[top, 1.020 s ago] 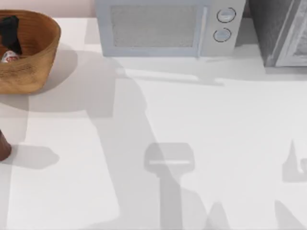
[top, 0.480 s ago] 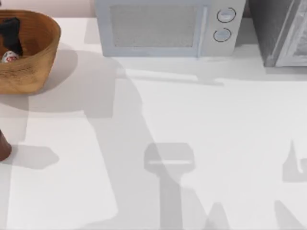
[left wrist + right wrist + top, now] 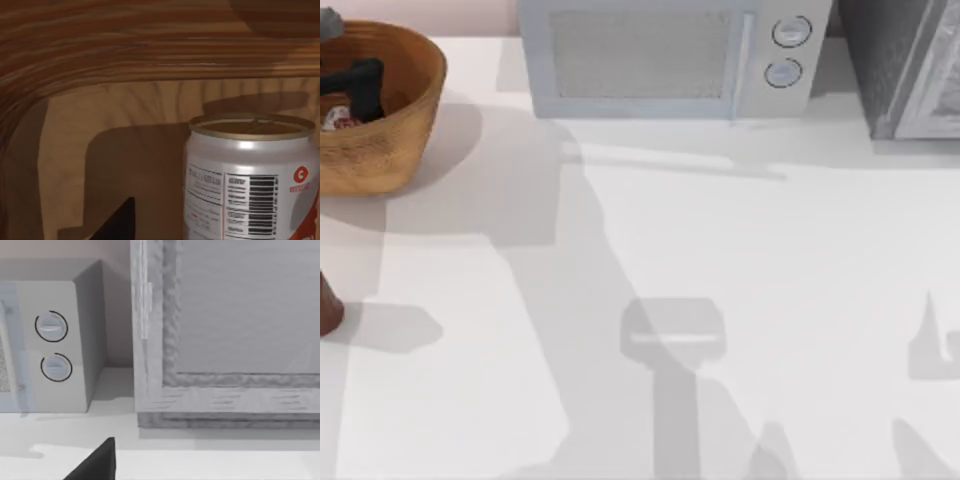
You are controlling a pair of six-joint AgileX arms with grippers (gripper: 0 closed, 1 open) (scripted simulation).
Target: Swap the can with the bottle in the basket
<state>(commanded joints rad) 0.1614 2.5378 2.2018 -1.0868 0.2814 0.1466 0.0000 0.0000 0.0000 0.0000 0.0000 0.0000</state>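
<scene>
The wooden basket (image 3: 405,110) stands at the table's far left corner. Inside it is the white can (image 3: 337,118) with red print, which the left wrist view shows close up as the can (image 3: 250,175), gold top uppermost, against the basket wall (image 3: 125,60). My left gripper (image 3: 362,85) hangs open inside the basket, just right of the can and not touching it. One black fingertip (image 3: 117,222) shows beside the can. The dark reddish-brown bottle (image 3: 326,305) stands on the table at the left edge, partly cut off. In the right wrist view, my parked right gripper's fingertip (image 3: 97,460) shows.
A grey microwave (image 3: 665,55) sits along the back edge, also seen as the microwave (image 3: 50,345) from the right wrist. A grey cabinet (image 3: 910,65) stands at the back right. Arm shadows fall across the white table (image 3: 720,250).
My left gripper has shifted right inside the basket, away from the can. The can and the bottle have stayed where they were.
</scene>
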